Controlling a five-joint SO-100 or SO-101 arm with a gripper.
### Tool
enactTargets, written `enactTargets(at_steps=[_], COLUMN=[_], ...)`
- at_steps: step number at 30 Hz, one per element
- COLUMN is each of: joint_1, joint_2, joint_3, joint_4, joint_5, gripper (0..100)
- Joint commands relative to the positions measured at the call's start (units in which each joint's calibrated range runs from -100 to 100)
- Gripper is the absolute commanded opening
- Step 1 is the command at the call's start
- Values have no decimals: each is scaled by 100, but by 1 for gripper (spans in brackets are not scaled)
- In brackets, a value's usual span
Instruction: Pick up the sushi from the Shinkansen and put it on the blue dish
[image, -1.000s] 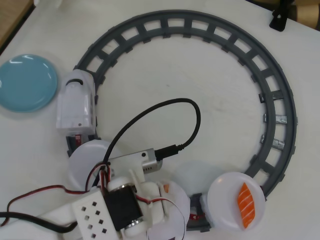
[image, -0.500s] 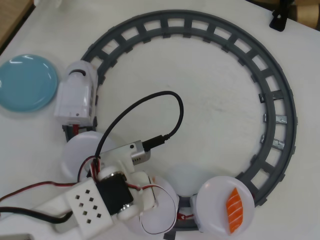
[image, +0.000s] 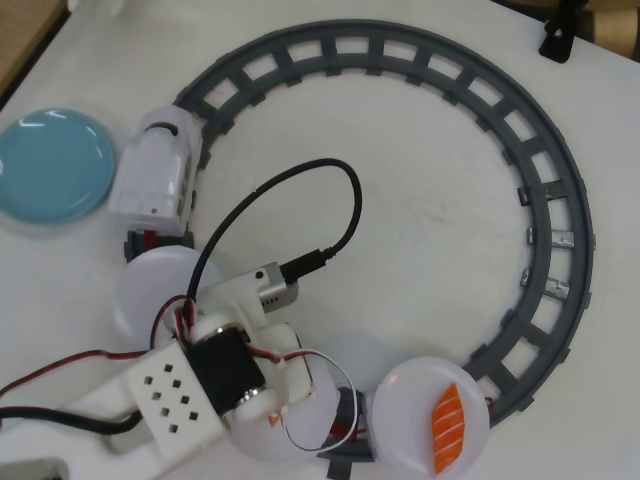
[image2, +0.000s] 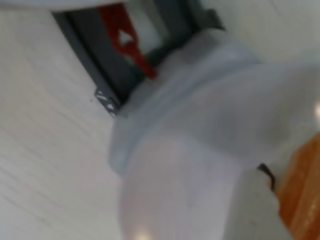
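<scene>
Low in the overhead view, left of centre, the arm's wrist block hides the gripper itself, so whether its jaws stand apart or are closed cannot be told. Only a small orange tip shows just below the motor housing, and what it belongs to is unclear. The wrist view is blurred and very close: a white plate (image2: 200, 150) fills most of it, an orange edge sits at the lower right, which may be a piece of sushi, and a red coupling (image2: 125, 40) crosses the grey track (image2: 85, 50) at the top.

Right of the arm, in the lower right part of the overhead view, one salmon piece (image: 449, 427) lies on the last round plate (image: 405, 400). Its place away from the arm suggests it is not the piece wanted. The sushi to be picked up is not plainly visible; it is probably under the arm.

To do this step well, the jaws should straddle the piece across its short side, come down low to the plate, and close gently.

Up the track, the Shinkansen (image: 155, 185) heads towards the upper left, and the blue dish (image: 50, 165) lies just left of it, well apart from the arm.
</scene>
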Motion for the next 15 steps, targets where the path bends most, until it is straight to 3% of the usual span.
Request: enactTargets(at_steps=[1,6,15], joint_1=[-291,-1312,-4077], joint_2=[-97,-97,3], joint_3=[-992,-1785,-1975], joint_4=[414,872,966], joint_5=[18,75,86], gripper=[11,11,11])
